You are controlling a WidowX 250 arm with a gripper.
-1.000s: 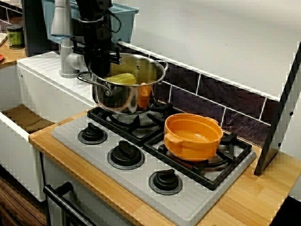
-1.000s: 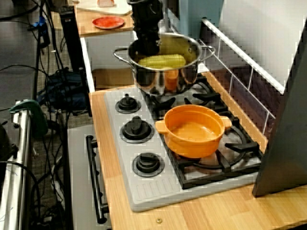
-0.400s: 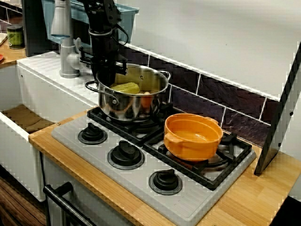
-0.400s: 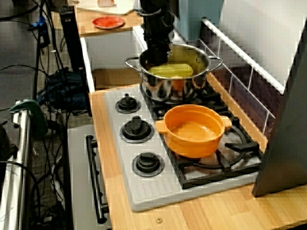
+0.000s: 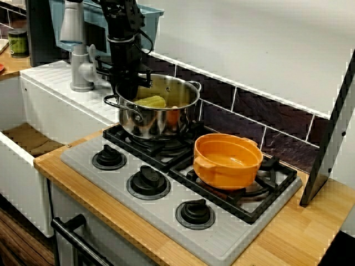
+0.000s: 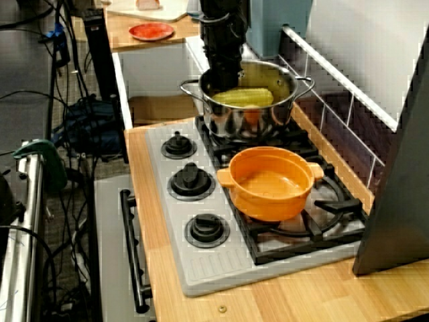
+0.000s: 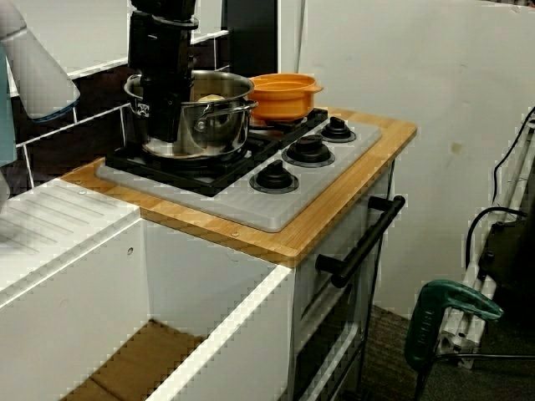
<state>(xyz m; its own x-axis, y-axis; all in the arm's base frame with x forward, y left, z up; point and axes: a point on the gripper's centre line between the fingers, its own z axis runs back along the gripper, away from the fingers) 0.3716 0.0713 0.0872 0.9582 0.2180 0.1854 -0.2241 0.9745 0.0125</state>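
The pot stands left of centre in the view facing the tiled wall, on the rear left grate of the stove; whether its base rests there or hangs just above cannot be told. The gripper comes straight down at the pot's left rim, its fingers pinching the wall, one inside and one outside. A cob of corn lies in the pot, just beside the gripper.

Lower right of the pot, close but apart, an orange bowl sits on the next burner. Three knobs run along the stove's front edge. A grey faucet rises in the upper left, near the arm, over a white sink. A grey panel leans at the right edge.

A jar at the upper left edge bears a label too small to read.

The view from the stove's end looks down into the pot and shows the corn full length, the gripper, a red plate at the top and cables at left. In the view from the sink side the gripper hides much of the pot; there also show the oven handle and a green tool at lower right.
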